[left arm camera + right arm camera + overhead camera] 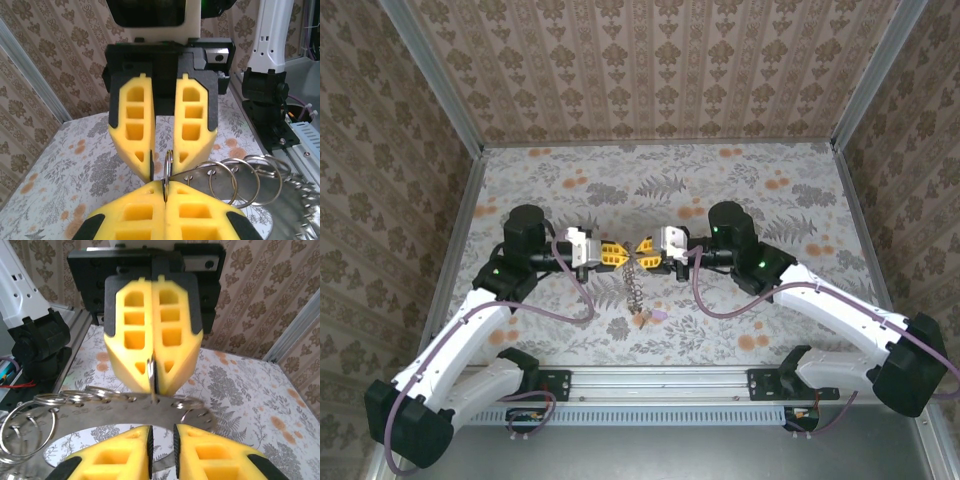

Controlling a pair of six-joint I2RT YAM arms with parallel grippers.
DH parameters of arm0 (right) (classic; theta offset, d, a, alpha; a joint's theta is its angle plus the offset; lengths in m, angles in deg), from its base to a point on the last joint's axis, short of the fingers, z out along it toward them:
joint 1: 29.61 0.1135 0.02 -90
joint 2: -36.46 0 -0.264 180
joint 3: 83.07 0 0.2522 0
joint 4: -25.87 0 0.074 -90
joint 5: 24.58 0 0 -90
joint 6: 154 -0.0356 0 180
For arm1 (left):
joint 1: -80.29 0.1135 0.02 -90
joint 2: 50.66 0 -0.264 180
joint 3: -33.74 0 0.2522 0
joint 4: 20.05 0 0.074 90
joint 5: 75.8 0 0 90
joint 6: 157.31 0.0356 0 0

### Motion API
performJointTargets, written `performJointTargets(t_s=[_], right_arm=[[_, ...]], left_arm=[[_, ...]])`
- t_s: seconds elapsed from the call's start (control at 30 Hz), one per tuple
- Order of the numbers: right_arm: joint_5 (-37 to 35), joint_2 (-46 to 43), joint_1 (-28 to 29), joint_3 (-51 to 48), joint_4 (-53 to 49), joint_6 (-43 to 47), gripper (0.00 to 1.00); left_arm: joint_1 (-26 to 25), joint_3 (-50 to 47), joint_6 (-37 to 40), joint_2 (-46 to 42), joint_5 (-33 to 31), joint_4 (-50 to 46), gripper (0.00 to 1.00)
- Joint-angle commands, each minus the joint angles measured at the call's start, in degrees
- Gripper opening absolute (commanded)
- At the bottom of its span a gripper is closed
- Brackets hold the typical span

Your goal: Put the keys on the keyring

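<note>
**A:** What's on the left?

**B:** The left gripper [621, 253] reaches in to the middle of the flowered table [790, 190], pointing right. Seen from its own wrist, its yellow fingertips [140, 210] are pressed together. They are clenched on the thin edge of one wire loop of the keyring [197, 176].

**A:** So where is the keyring?

**B:** It sits between the two grippers at the centre of the table. From above it appears edge-on, a dark coiled shape [632, 285] running from the fingertips towards the arm bases. I can't tell whether its lower end touches the cloth. Up close it is a flat, curved metal band with holes, and several split rings [223, 183] are threaded through it side by side. In the right wrist view the band [125, 415] crosses the frame just in front of the near fingers.

**A:** And the keys?

**B:** The keys [648, 317] are a small pale purple and tan cluster lying on the table. They are just beside the keyring's near end, clear of both grippers.

**A:** And on the right?

**B:** The right gripper [641, 247] faces the left one, tip to tip. Its fingers [120, 455] stand a little apart, with a narrow gap showing between them. In the left wrist view the pinched loop rises into that gap [163, 167], but the fingers aren't clamped on it.
</note>
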Motion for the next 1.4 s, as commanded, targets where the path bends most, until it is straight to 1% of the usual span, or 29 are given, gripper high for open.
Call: performJointTargets(t_s=[0.0,0.23,0.37,0.47,0.57,0.67,0.7,0.8,0.83,0.87,0.93,1.1,1.23,1.37], right_arm=[[1.65,-0.74,-0.11,-0.30,3.49,-0.55,0.23],[3.06,0.43,-0.10,-0.37,7.03,-1.97,0.22],[3.52,1.48,-0.17,-0.20,6.36,-1.43,0.20],[4.04,2.27,-0.15,0.06,6.48,-1.63,0.14],[3.77,2.60,-0.17,0.24,6.31,-1.59,0.13],[3.02,2.50,-0.17,0.64,4.90,-0.68,0.00],[2.64,2.35,-0.11,0.91,4.08,-0.15,0.00],[1.13,1.43,-0.11,1.77,0.82,2.22,0.00],[0.69,1.06,-0.15,2.11,-0.41,3.18,0.00],[0.26,0.69,-0.13,2.32,-1.30,4.07,0.00],[-0.46,-0.03,-0.01,2.90,-3.47,5.92,0.00],[-1.64,-0.44,0.05,4.45,-7.03,8.73,0.00],[-1.48,-0.90,0.06,3.89,-4.95,7.97,0.00],[-1.28,-1.72,0.08,2.96,-3.19,8.02,0.00]], left_arm=[[-0.38,0.10,-1.14,0.42,2.33,2.93,0.00],[-0.87,0.01,-1.28,1.60,2.25,3.58,0.00],[-1.00,0.09,-1.42,2.30,2.91,4.01,0.00],[-1.17,0.26,-1.78,2.64,3.21,4.50,0.00],[-1.26,0.18,-1.71,2.53,2.86,4.63,0.00],[-1.26,0.18,-2.37,2.57,1.77,4.45,0.00],[-1.26,0.58,-2.36,2.61,1.04,3.12,0.00],[-1.26,1.93,0.39,2.62,-1.56,-2.70,0.09],[-1.26,2.37,1.82,2.67,-2.20,-4.69,0.16],[-1.26,2.68,2.67,2.62,-2.64,-5.87,0.17],[-1.26,3.10,3.67,2.67,-3.29,-7.30,0.18],[-1.39,3.68,3.80,3.35,-2.58,-6.99,0.18],[-1.44,4.16,3.89,4.21,-1.37,-6.96,0.18],[-2.33,5.50,6.29,4.78,-2.42,-9.59,0.19]])
